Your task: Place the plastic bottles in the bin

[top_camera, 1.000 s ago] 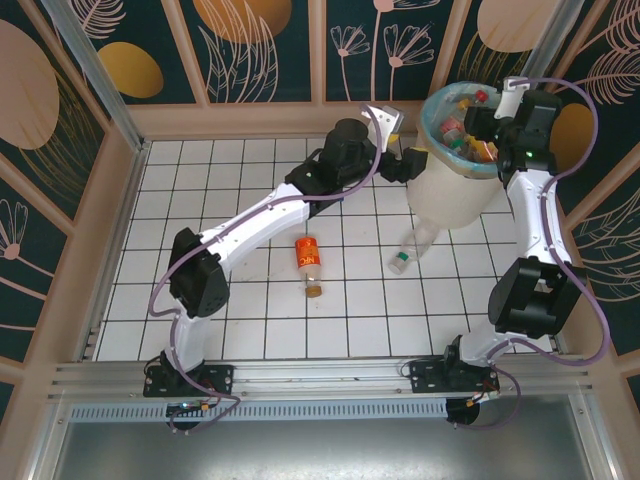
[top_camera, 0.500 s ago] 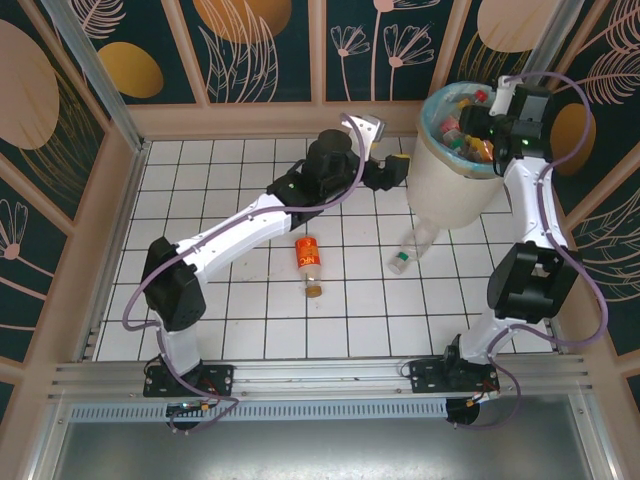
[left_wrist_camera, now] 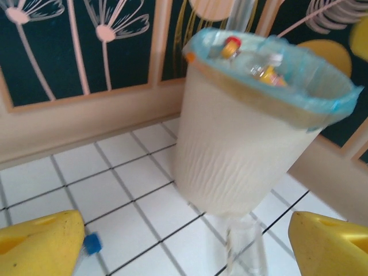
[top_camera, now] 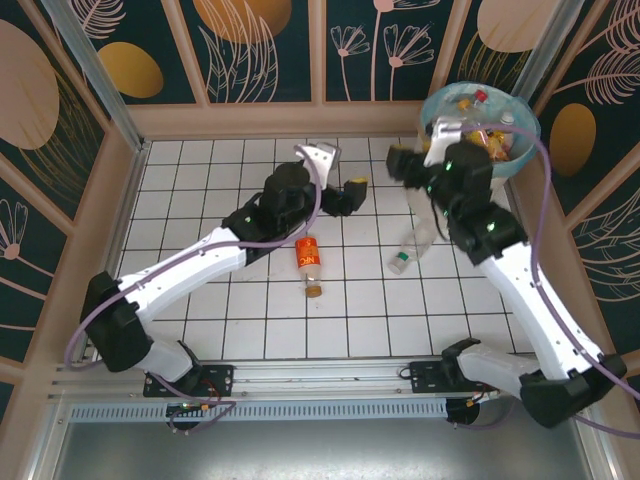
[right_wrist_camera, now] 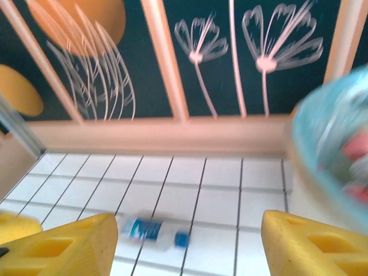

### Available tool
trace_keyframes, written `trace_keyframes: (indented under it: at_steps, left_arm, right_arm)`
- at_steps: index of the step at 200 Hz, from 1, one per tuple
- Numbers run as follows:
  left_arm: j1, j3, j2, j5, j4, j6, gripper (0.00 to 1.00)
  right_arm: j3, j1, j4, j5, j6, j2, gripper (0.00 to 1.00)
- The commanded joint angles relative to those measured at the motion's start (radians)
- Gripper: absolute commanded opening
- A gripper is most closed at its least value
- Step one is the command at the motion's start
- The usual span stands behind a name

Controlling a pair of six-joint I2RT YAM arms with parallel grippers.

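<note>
Both pairs of jaws apart (empty), bottles (top_camera: 310,260) on tiles (top_camera: 260,315), more in bin (left_wrist_camera: 230,149).

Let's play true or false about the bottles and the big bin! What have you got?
The bin has bottles inside. True.
The orange-labelled bottle stands upright. False: it lies on its side on the tiles.
A clear bottle lies on the tiles by the bin. True.
The left gripper holds a bottle. False: its jaws are open, with nothing between them.
The bin's bag is red. False: it is light turquoise.
</note>
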Motion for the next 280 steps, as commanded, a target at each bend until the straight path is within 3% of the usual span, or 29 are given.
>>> trace_keyframes:
  at_steps: [1,21,52,69,76,82,92,124,171,224,257,280]
  left_arm:
    - [0.004,-0.111,-0.074,-0.066,0.028,0.043,0.93]
    - [0.005,-0.201,-0.126,-0.089,0.017,0.055,0.94]
    - [0.005,-0.287,-0.18,-0.12,0.015,0.03,0.94]
    - [0.004,-0.338,-0.197,-0.124,0.018,0.003,0.94]
    - [0.005,-0.346,-0.2,-0.122,0.021,-0.01,0.94]
    - [0.005,-0.349,-0.203,-0.12,0.019,-0.017,0.94]
    - [0.005,-0.353,-0.205,-0.115,0.016,-0.03,0.94]
    - [0.005,-0.343,-0.215,-0.107,-0.011,-0.065,0.94]
    - [0.006,-0.341,-0.22,-0.076,-0.046,-0.097,0.93]
    - [0.005,-0.361,-0.234,-0.064,-0.036,-0.124,0.93]
    - [0.004,-0.356,-0.227,-0.063,-0.037,-0.127,0.93]
    - [0.005,-0.351,-0.22,-0.058,-0.03,-0.127,0.93]
  right_arm:
    - [-0.16,0.106,-0.081,0.161,0.173,-0.014,0.67]
    - [-0.303,0.175,-0.115,0.22,0.299,-0.046,0.68]
    - [-0.478,0.179,-0.08,0.25,0.468,-0.056,0.76]
    - [-0.517,0.176,-0.068,0.325,0.52,-0.016,0.83]
    - [-0.527,0.164,-0.058,0.35,0.53,0.006,0.85]
    - [-0.53,0.15,-0.056,0.362,0.542,0.028,0.94]
    - [-0.528,0.109,-0.039,0.352,0.545,0.068,0.96]
    - [-0.529,-0.025,0.029,0.273,0.547,0.166,0.97]
    - [-0.554,-0.075,0.181,0.307,0.525,0.282,0.97]
    - [-0.555,-0.101,0.238,0.287,0.498,0.405,0.93]
    - [-0.588,-0.1,0.254,0.252,0.488,0.393,0.79]
    - [-0.618,-0.085,0.253,0.236,0.466,0.341,0.64]
